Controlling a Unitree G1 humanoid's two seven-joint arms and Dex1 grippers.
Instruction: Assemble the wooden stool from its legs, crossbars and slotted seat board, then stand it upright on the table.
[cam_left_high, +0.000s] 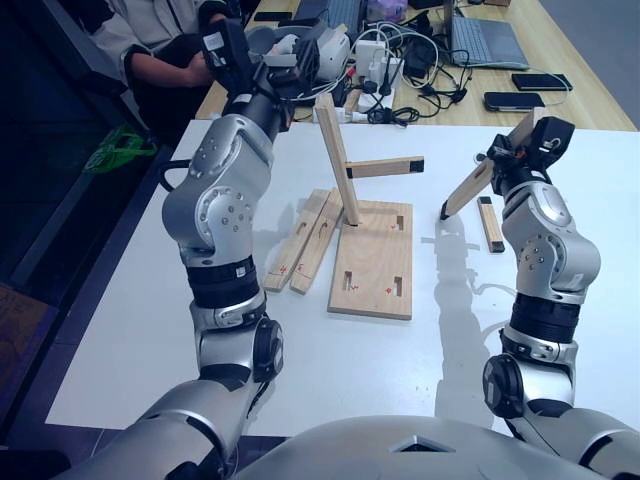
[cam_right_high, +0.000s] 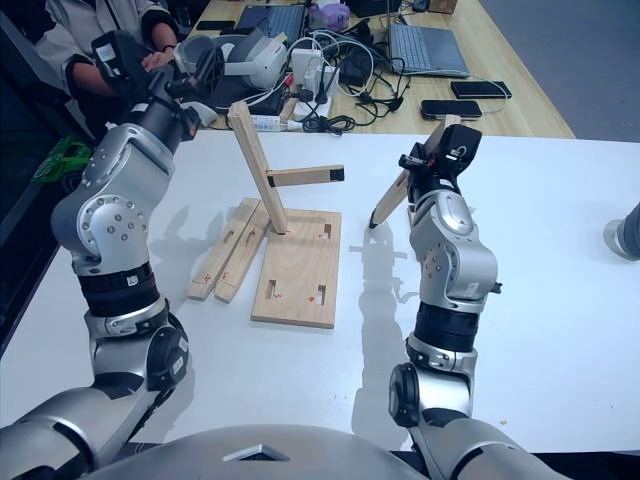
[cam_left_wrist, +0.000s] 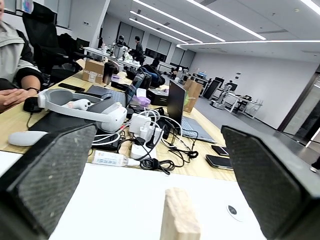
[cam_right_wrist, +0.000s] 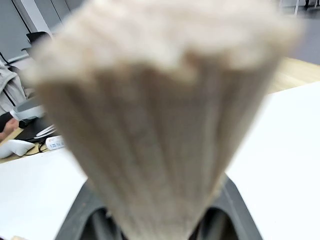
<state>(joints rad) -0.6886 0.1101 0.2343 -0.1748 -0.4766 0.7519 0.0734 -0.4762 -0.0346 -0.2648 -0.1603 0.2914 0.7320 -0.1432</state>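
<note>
The slotted seat board (cam_left_high: 375, 262) lies flat mid-table. One leg (cam_left_high: 337, 150) stands tilted in a far slot, and a crossbar (cam_left_high: 385, 167) sticks out from it to the right. Two more legs (cam_left_high: 308, 240) lie side by side just left of the board. A short crossbar (cam_left_high: 490, 224) lies at the right. My right gripper (cam_left_high: 518, 143) is shut on another leg (cam_left_high: 472, 186), which slants down so its lower end touches the table. My left gripper (cam_left_wrist: 159, 150) hangs open to the left of the standing leg's top (cam_left_wrist: 179, 216).
A wooden desk (cam_left_high: 560, 110) behind the white table (cam_left_high: 130, 330) holds a headset (cam_left_wrist: 85, 107), laptops, phones and tangled cables (cam_left_high: 395, 95). A person's hand (cam_left_wrist: 12, 97) rests on the desk at back left. Bare table lies in front and to the right.
</note>
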